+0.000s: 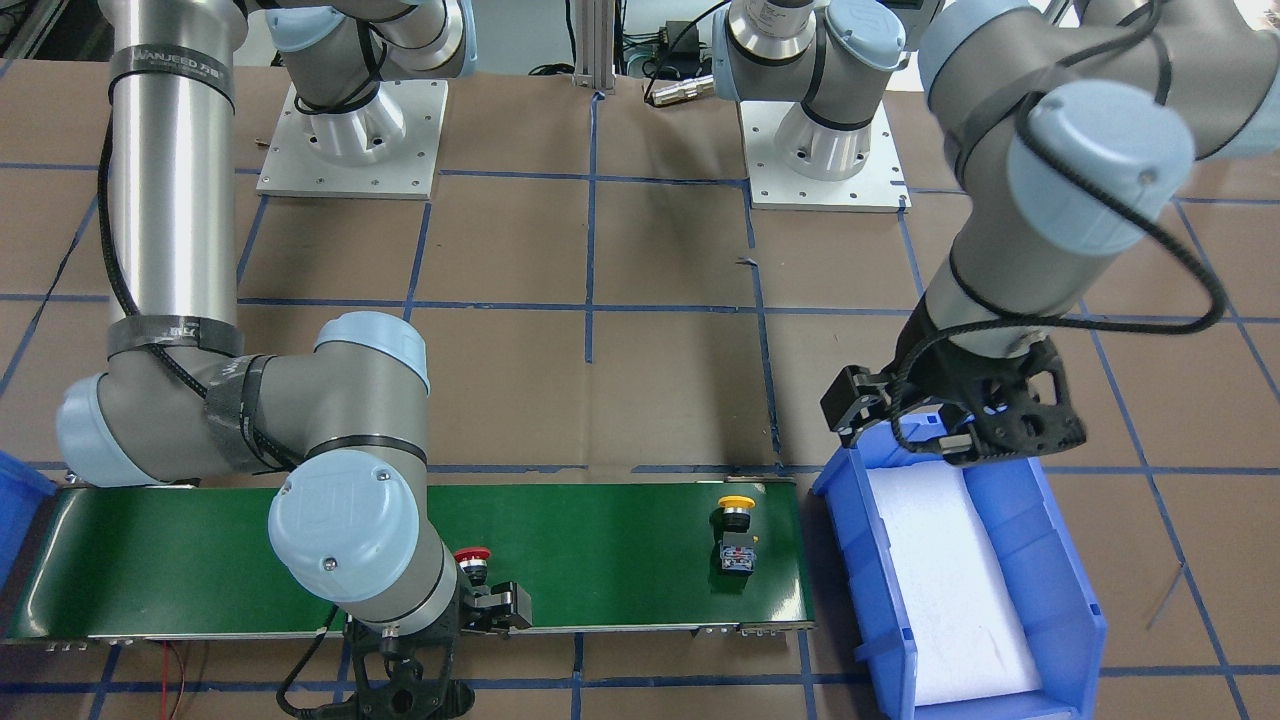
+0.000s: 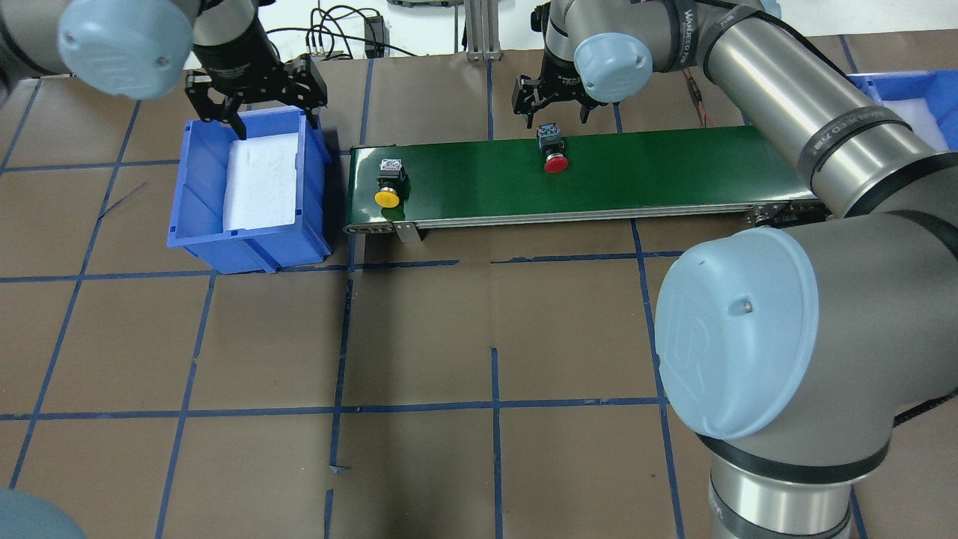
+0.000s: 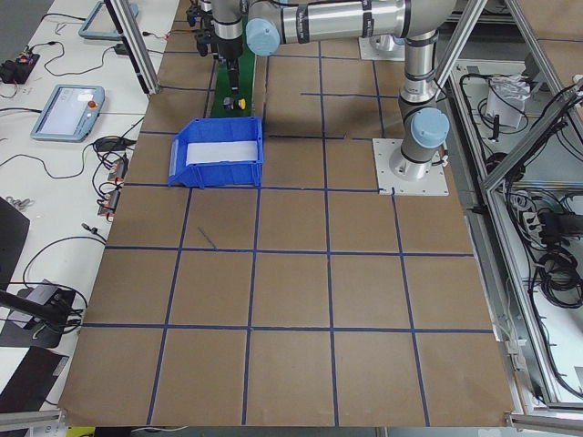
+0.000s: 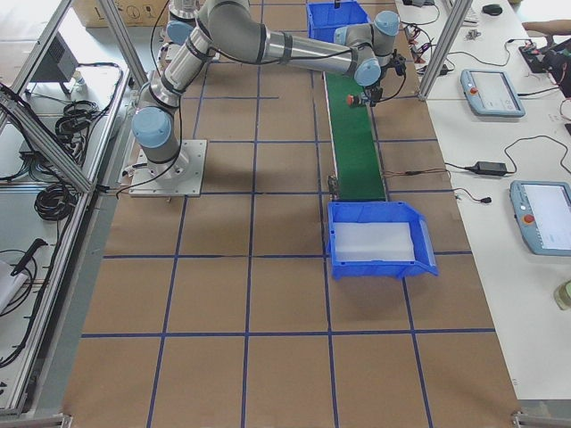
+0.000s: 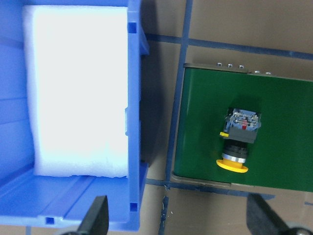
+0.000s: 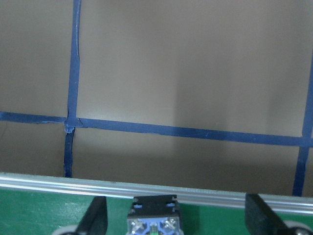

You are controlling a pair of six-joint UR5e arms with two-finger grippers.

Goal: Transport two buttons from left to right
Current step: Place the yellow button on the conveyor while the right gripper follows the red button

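Observation:
The red button [image 2: 554, 159] lies on its side at the far edge of the green conveyor belt [image 2: 658, 165], cap toward the robot. My right gripper [image 2: 552, 111] hangs open over its grey contact block [image 6: 152, 218], which sits between the spread fingers without touching them. The yellow button [image 2: 388, 193] lies at the belt's left end and also shows in the left wrist view [image 5: 237, 142]. My left gripper [image 2: 256, 105] is open and empty above the far end of the blue bin [image 2: 196, 187].
The blue bin holds only a white foam pad [image 2: 262, 180] and stands just left of the belt. A second blue bin [image 2: 898, 90] stands at the far right. The brown table [image 2: 449, 337] carries a grid of blue tape lines.

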